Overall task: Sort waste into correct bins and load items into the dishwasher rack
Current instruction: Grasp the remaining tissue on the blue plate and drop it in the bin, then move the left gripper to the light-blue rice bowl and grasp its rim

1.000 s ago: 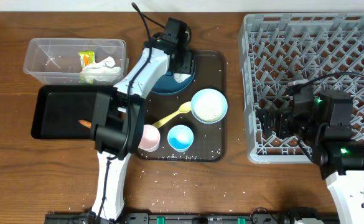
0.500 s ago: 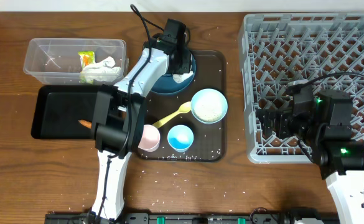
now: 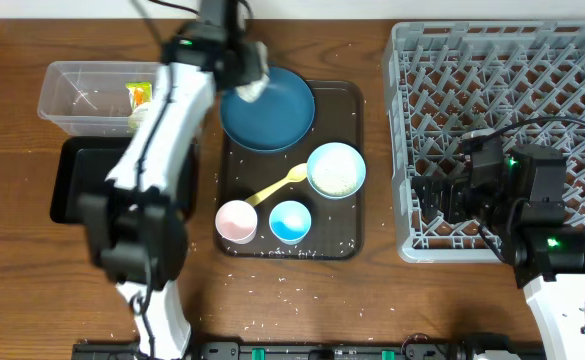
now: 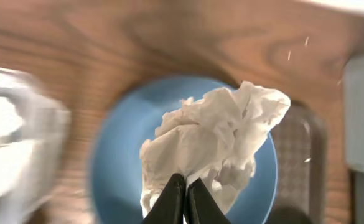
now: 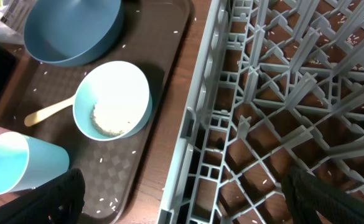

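Observation:
My left gripper [image 4: 185,186] is shut on a crumpled white tissue [image 4: 216,137] and holds it in the air over the dark blue dish [image 3: 277,115]. In the overhead view the tissue [image 3: 253,86] hangs at the dish's upper left rim. The clear tub [image 3: 82,90] holds a yellow-green wrapper [image 3: 137,96]. The black tray [image 3: 77,180] lies just in front of it. My right gripper [image 5: 185,199] stands open above the left edge of the grey rack [image 3: 532,90], with nothing between its fingers.
On the brown serving tray [image 3: 344,240] stand a pale bowl [image 3: 335,169] with rice in it, a pink cup [image 3: 237,220] and a blue cup [image 3: 290,221]. A yellow spoon [image 3: 277,185] lies between them. Rice grains [image 3: 292,290] are scattered over the table.
My left gripper closed on the tissue lying in the dish, lifted it and swung up and left towards the tub. The right arm has not moved.

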Robot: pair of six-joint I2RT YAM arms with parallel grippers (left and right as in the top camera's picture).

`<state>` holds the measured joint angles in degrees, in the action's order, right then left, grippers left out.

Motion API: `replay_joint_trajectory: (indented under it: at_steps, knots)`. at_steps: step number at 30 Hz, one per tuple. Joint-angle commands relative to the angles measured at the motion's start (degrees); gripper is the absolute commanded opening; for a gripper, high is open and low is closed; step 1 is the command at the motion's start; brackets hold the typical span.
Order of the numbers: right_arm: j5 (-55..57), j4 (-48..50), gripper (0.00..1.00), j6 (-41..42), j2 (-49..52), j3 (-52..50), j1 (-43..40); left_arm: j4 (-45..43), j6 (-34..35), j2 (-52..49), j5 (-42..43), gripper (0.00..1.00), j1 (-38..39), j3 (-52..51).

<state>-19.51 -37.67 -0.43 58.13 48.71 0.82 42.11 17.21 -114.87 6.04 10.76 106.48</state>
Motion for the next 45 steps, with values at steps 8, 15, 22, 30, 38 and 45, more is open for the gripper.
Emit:
replay_joint_trajectory:
  at_steps: [8,15,22,30,38,45]
  knots:
    - [0.0,0.4,0.99,0.6,1.9,0.8,0.0,4.3,1.1,-0.1,-14.6,0.06,-10.2,-0.6]
    - [0.0,0.8,0.99,0.6,4.3,0.8,0.0,4.2,1.1,-3.0,-15.6,0.09,-14.5,-1.5]
    - [-0.4,2.1,0.98,0.6,4.5,0.8,0.0,5.3,1.1,-3.0,-15.5,0.56,-15.0,-1.5]
    - [-3.2,8.0,0.99,10.4,4.4,0.8,-0.2,9.5,-3.0,2.3,-5.1,0.59,-15.0,-0.6]
    - [-3.5,12.2,0.99,12.9,4.5,0.8,-0.4,15.2,-6.3,10.9,10.5,0.59,-12.2,-0.7]
    - [-5.6,15.2,0.91,12.5,4.5,0.8,0.4,22.4,-6.7,11.2,10.4,0.59,-5.2,-1.0]
